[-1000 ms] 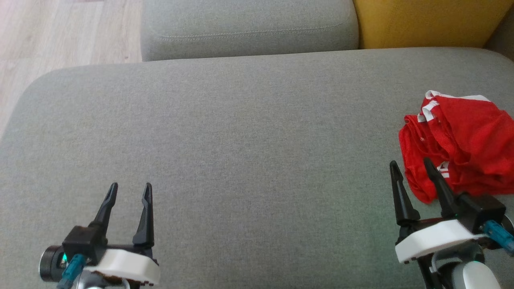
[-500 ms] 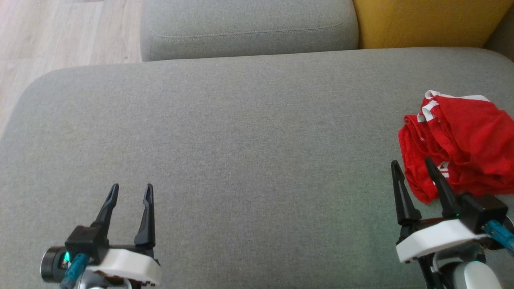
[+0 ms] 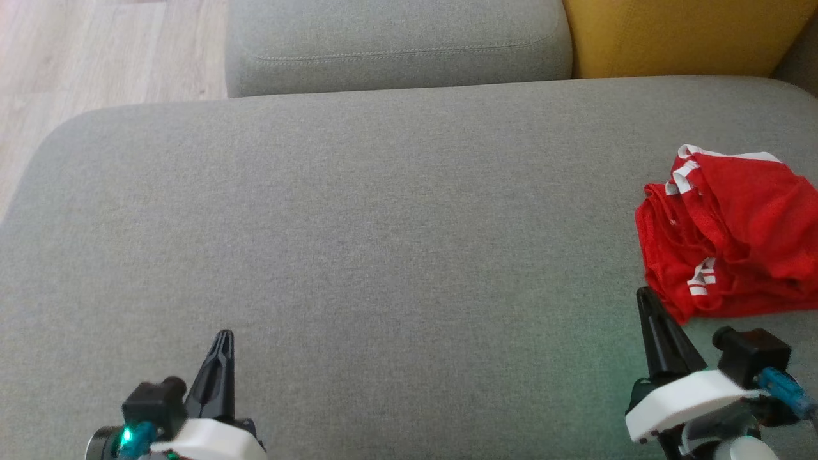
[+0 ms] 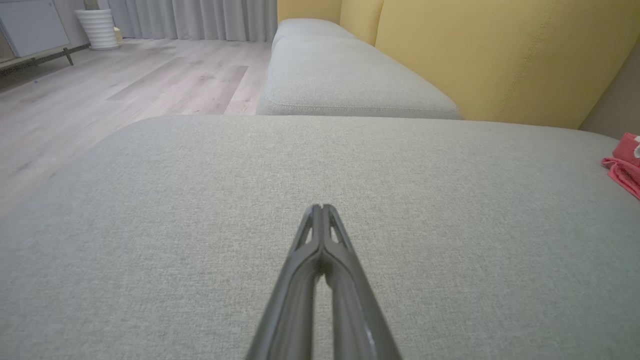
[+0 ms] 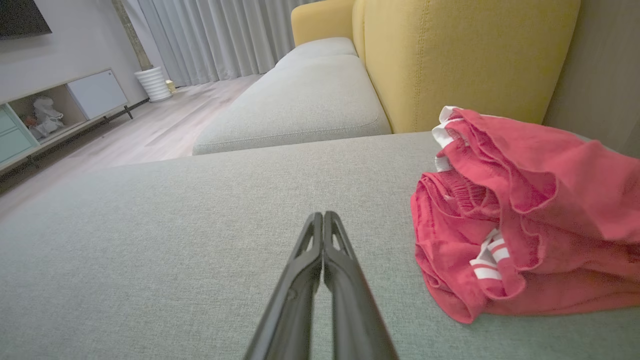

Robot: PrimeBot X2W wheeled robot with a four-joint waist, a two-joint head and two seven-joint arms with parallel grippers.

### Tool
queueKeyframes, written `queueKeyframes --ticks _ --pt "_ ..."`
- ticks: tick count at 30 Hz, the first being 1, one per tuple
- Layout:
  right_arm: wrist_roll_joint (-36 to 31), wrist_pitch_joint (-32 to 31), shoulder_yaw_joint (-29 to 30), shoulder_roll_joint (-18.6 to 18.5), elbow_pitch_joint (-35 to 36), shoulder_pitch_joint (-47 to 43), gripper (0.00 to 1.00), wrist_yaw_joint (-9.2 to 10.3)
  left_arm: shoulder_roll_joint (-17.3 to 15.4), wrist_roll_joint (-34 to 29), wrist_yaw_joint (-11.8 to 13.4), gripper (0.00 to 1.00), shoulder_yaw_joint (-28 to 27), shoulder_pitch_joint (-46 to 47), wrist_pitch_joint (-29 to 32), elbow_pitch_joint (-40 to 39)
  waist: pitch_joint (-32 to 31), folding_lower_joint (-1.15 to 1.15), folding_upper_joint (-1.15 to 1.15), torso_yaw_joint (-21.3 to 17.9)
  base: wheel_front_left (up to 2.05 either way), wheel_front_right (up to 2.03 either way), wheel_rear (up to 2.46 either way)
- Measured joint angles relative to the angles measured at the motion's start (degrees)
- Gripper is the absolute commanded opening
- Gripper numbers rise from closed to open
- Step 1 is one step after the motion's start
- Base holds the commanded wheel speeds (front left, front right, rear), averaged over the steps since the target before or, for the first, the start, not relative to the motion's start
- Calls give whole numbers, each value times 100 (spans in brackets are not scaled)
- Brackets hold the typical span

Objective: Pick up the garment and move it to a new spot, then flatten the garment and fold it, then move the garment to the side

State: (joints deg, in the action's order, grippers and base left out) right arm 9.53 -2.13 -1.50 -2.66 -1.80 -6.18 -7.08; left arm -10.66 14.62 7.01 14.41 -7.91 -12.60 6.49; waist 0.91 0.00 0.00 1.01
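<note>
Red garment (image 3: 728, 236) w/ white trim lies bunched in a loose heap on the big grey cushion (image 3: 383, 223), at the cushion's right edge, about midway front to back; folds pile over each other, w/ white striped bits at the heap's back left & low nr its front; nothing holds it. Right gripper (image 3: 644, 295) sits over the cushion's front right part, fingers pressed together tip to tip, gripping nothing; its tip is just beside the heap's front left corner; in the right wrist view a strip of bare cushion shows between fingers & cloth, so not touching. Left gripper (image 3: 225, 335) is over the cushion's front left part, well apart from the garment; jaws likewise closed flat on each other & empty; tip points toward the cushion's back. Behind the cushion's back edge: a second grey cushion (image 3: 396, 45) left of centre, a yellow backrest (image 3: 677, 35) to the right. Off the cushion's left side, pale wood floor (image 3: 96, 57); far across it, in the right wrist view, grey curtains (image 5: 210, 40), a white ribbed pot (image 5: 155, 82) & a low cabinet (image 5: 60, 110).
</note>
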Motion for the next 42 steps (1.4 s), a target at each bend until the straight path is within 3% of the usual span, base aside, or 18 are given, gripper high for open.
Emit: queueKeyframes --ticks 42 --pt "2997 0 126 -26 -461 221 0 3 170 2815 -506 0 -445 281 558 313 -26 0 0 -36 0 0 0"
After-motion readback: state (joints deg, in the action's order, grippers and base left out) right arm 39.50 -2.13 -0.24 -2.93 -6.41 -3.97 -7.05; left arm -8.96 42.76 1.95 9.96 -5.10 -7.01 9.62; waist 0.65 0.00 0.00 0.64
